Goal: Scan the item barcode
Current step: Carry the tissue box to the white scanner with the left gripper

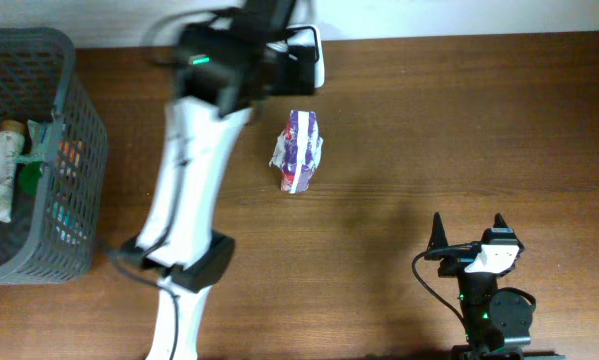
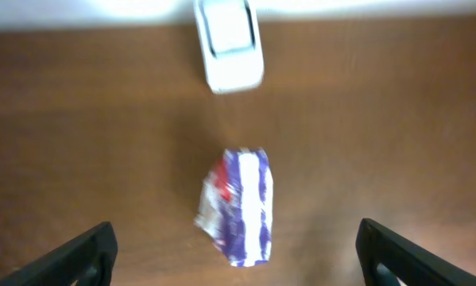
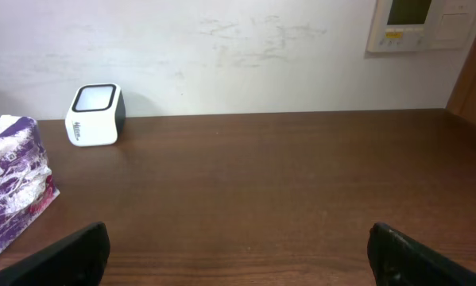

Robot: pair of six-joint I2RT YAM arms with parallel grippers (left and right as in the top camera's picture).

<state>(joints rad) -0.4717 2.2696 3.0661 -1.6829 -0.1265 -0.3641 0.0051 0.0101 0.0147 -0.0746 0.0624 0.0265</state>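
Left arm point(image 1: 184, 170): long white link, smooth shell. Black joint housing point(image 1: 194, 262) at one end, black wrist block point(image 1: 224, 55) at other, green indicator light point(image 1: 198, 61) lit on block. Thin black cable point(image 1: 169, 225) along white link. Left fingers point(image 2: 75, 256): black, wedge-shaped, matte.

Right arm point(image 1: 494, 315): black rounded body, green light point(image 1: 484, 313), white block point(image 1: 496, 256), black cable loop point(image 1: 419, 272). Right fingers point(image 1: 438, 235): black, pointed.

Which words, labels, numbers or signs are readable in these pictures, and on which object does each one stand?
No text is legible.
white scanner: small dark mark on its front, too small to read.
purple packet: printing, blurred.
wall panel: yellow label, too small.
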